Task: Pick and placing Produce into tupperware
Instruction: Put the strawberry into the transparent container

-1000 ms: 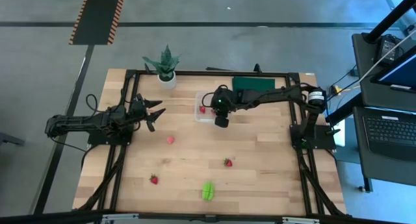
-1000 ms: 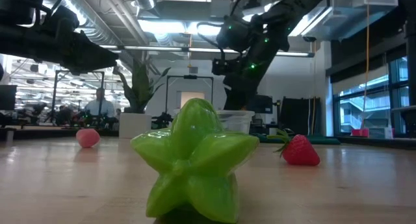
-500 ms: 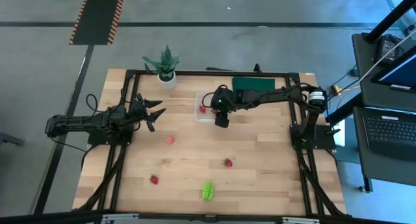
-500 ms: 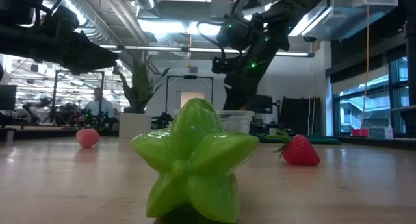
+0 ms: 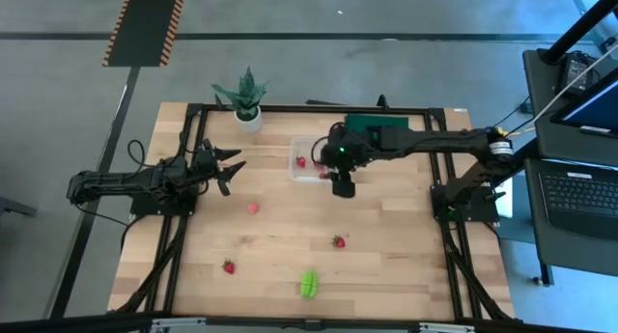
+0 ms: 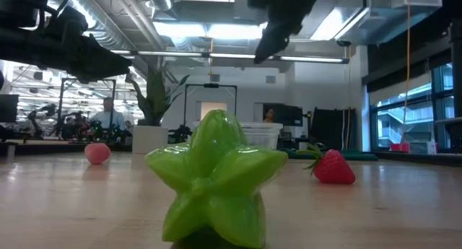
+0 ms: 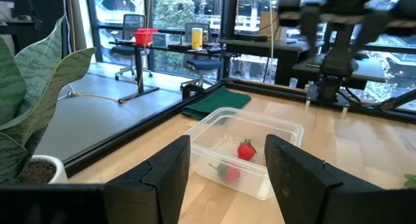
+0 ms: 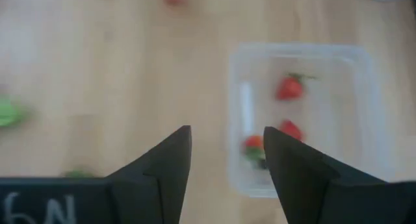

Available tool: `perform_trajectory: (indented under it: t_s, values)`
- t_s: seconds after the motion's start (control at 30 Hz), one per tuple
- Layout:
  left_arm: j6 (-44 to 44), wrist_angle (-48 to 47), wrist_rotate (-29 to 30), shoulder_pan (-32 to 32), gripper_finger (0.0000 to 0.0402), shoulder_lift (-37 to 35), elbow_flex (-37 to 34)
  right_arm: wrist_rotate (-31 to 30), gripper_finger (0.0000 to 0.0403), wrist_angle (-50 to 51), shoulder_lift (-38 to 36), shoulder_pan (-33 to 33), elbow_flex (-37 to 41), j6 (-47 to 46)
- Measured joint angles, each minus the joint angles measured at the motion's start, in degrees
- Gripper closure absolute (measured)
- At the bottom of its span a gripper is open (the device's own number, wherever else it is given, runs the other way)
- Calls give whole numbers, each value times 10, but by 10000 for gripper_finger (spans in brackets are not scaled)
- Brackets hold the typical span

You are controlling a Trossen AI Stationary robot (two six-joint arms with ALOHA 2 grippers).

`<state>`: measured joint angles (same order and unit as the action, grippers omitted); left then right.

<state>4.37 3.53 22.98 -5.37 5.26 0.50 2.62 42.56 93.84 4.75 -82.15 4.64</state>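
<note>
- On the dark housing of my right gripper (image 8: pixel 224 178), in my right wrist view, I can read pale characters that look like "6N"; they are cut off at the frame's edge, so there may be more of the marking.
- I can read nothing else: no label, brand, number or sign on the wooden table top (image 5: pixel 290 236), the small clear plastic box (image 5: pixel 307 159), the produce pieces or the room behind.

Open tabletop (image 5: pixel 290 232) between scattered berries; potted plant (image 5: pixel 245 98) and green pad (image 5: pixel 379 126) flanking the tupperware (image 5: pixel 307 158)
</note>
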Motion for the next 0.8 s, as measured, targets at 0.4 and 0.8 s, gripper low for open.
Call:
perform_trajectory:
  t_s: [0.4, 0.8]
  values:
    - [0, 0, 0, 0, 209, 0, 0, 16, 209, -4, 8, -123, 0, -75]
    - [0, 0, 0, 0, 209, 0, 0, 15, 139, 16, 46, -170, 1, -119]
